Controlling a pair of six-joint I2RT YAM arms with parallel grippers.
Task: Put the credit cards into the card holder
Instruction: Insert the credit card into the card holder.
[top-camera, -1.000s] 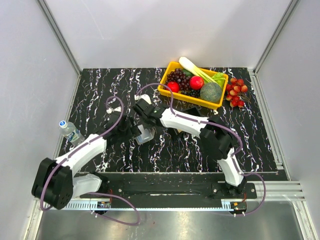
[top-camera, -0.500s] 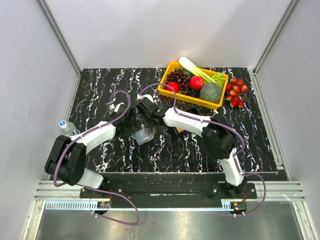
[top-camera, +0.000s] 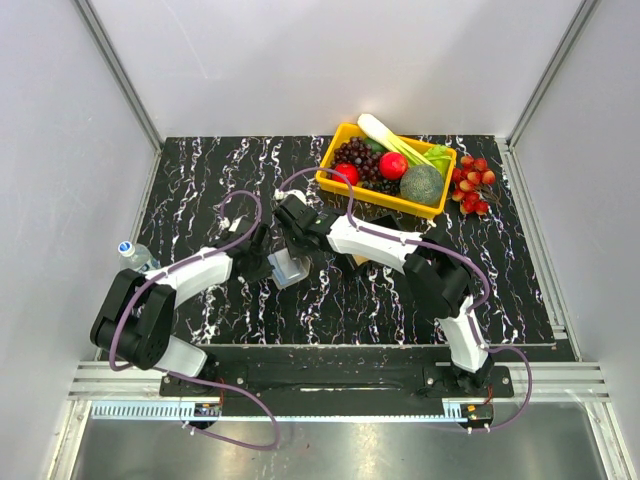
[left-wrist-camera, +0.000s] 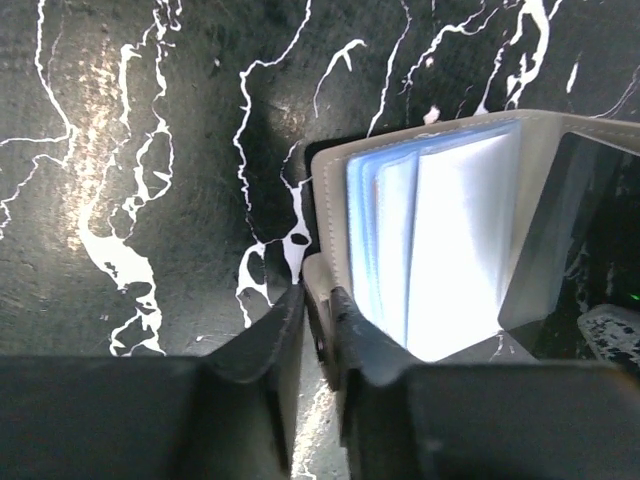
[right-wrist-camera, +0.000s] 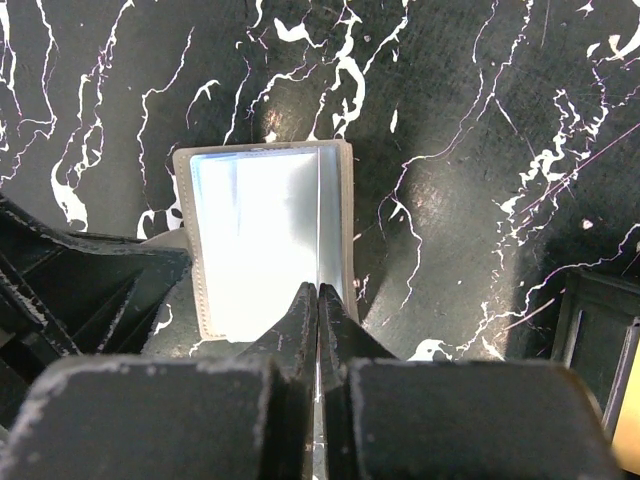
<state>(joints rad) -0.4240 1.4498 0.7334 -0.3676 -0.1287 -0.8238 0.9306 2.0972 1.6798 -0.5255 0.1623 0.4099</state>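
the card holder (top-camera: 288, 269) lay open on the marbled black bench (top-camera: 200, 180), left of centre, between my two arms. my left tool (left-wrist-camera: 316, 296) was clamped on the edge of its grey cover, fingers nearly together with the flap between them. my right tool (right-wrist-camera: 318, 294) was pressed shut on a thin clear leaf at the holder's other side, and the pale sleeves stood fanned up between both grips. a yellow basket (top-camera: 333, 181) of fruit sat well apart at the far side, a bottle (top-camera: 140, 262) by the left edge.
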